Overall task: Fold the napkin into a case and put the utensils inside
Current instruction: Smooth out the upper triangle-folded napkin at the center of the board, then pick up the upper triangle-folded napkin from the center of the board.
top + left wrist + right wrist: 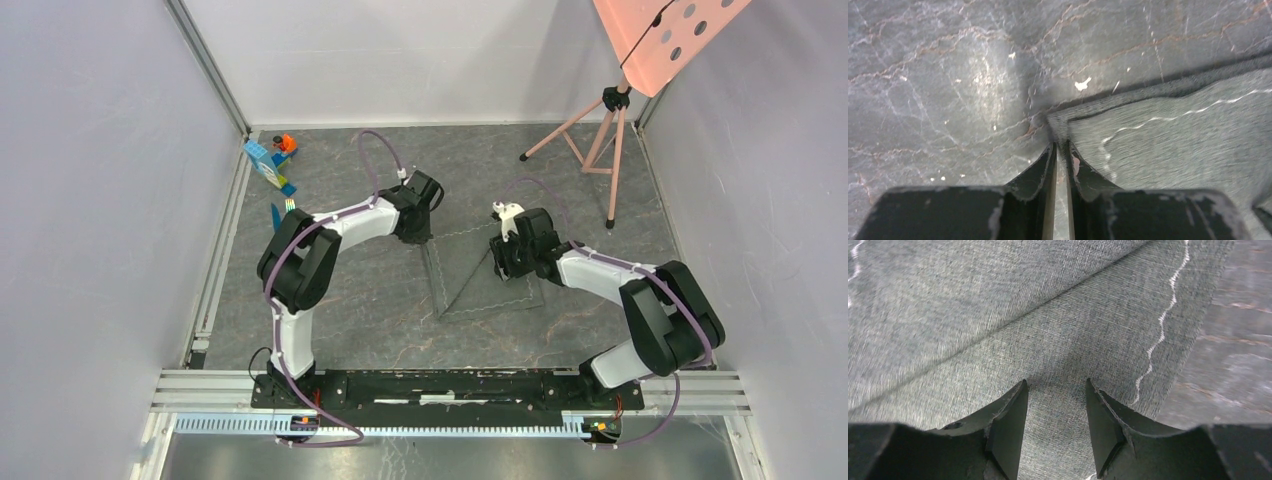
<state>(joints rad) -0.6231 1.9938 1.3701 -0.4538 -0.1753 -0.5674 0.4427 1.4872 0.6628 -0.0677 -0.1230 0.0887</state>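
The dark, marble-veined bench (350,320) fills the floor of a pale-walled enclosure. At its far right corner a pink perforated panel (665,35) stands on a thin-legged tripod (600,140).

The left arm (300,260) and the right arm (650,310) rise from the near edge and bend inward toward the middle of the bench. The napkin (480,275) lies there between them. It is dark grey cloth with a pale stitched line near its edges. It is partly folded: one layer lies slantwise over another, and the fold edge runs diagonally across it.

The left end effector (1060,145) points down at the napkin's far left corner. Its fingers (1040,167) are drawn together to a narrow slit, pinching that corner where the cloth meets the bare bench. The right end effector (1055,385) is low over the napkin's right part, close beside the stitched border. Its fingers (1010,415) stand apart with nothing between them, only flat cloth beneath; whether the tips touch the cloth cannot be told.

A small cluster of blue and orange toy blocks (268,160) sits near the far left wall. Just nearer than the blocks, beside the left arm's elbow and well apart from the napkin, lie the blue knife (275,217) and the fork (289,206). Both are too small to tell more.
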